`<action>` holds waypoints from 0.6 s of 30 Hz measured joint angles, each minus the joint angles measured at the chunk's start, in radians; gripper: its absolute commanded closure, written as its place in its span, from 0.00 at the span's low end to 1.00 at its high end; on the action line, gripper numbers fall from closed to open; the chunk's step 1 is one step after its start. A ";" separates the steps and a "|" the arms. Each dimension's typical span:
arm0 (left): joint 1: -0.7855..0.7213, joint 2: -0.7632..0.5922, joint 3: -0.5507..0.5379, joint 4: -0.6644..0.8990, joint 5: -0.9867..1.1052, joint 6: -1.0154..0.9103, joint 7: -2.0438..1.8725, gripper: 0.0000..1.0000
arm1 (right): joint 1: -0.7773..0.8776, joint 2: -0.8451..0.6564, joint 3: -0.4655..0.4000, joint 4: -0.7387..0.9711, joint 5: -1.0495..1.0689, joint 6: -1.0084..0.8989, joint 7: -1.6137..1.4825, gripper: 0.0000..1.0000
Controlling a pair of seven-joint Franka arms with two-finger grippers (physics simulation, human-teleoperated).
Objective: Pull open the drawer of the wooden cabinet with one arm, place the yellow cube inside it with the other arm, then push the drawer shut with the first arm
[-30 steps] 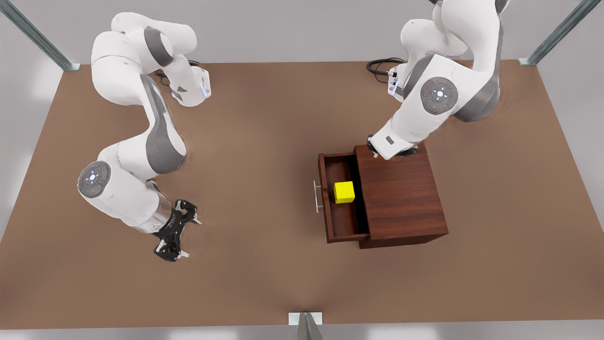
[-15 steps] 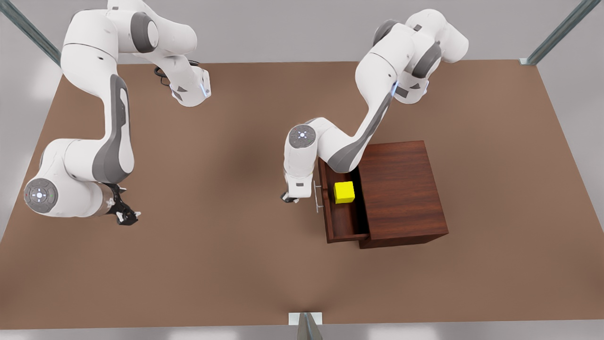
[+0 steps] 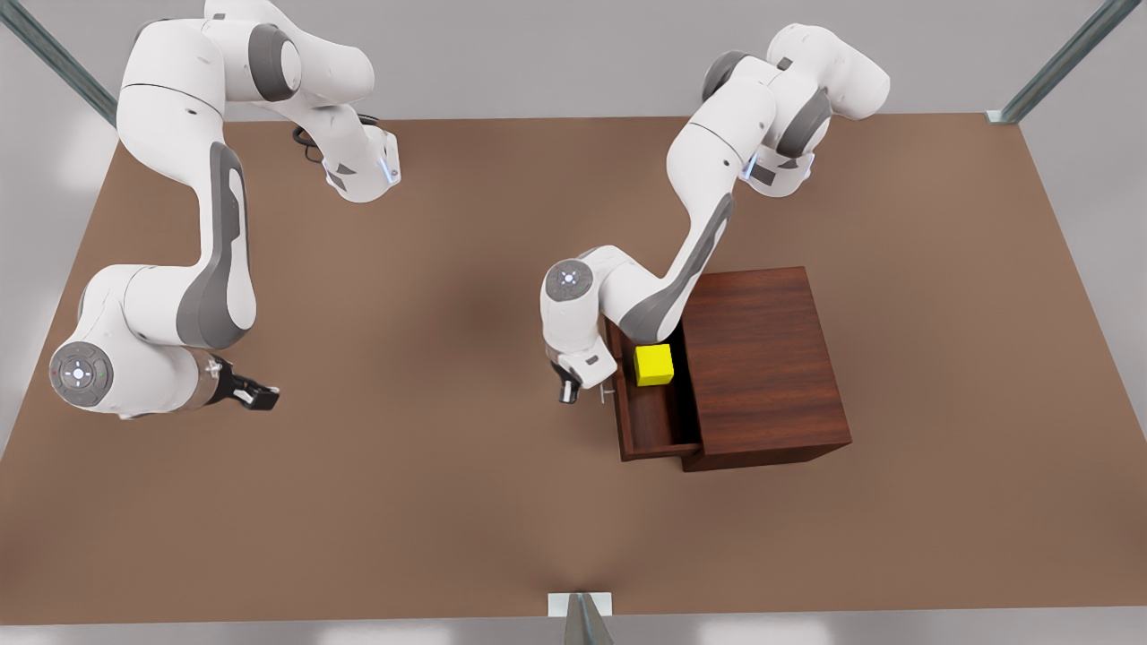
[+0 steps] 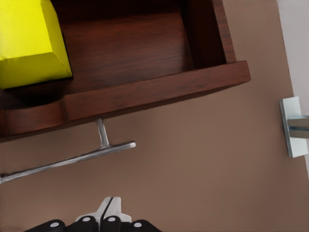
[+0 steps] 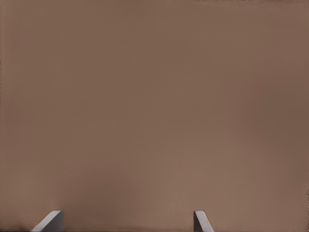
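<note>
— Yellow cube [image 3: 654,365] where?
— Inside the pulled-out drawer [image 3: 647,421] of the wooden cabinet [image 3: 762,358], right part of the worktop [image 3: 448,502].
— Left tool [image 4: 110,208]?
— Fingers pressed together, just off the silver handle [image 4: 72,159], apart from it.
— Right tool [image 5: 128,220]?
— Fingers spread, holding nothing, waiting over bare worktop far left.
</note>
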 measured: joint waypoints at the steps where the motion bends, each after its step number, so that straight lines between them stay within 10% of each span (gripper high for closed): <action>1: 0.002 0.000 0.000 0.000 0.000 -0.009 -0.020 1.00 | 0.000 0.000 0.000 0.000 0.000 0.000 -0.019 0.00; 18: 0.097 -0.042 -0.001 -0.001 -0.065 -0.265 -0.091 1.00 | 0.002 0.008 0.002 0.000 -0.002 0.000 -0.220 0.00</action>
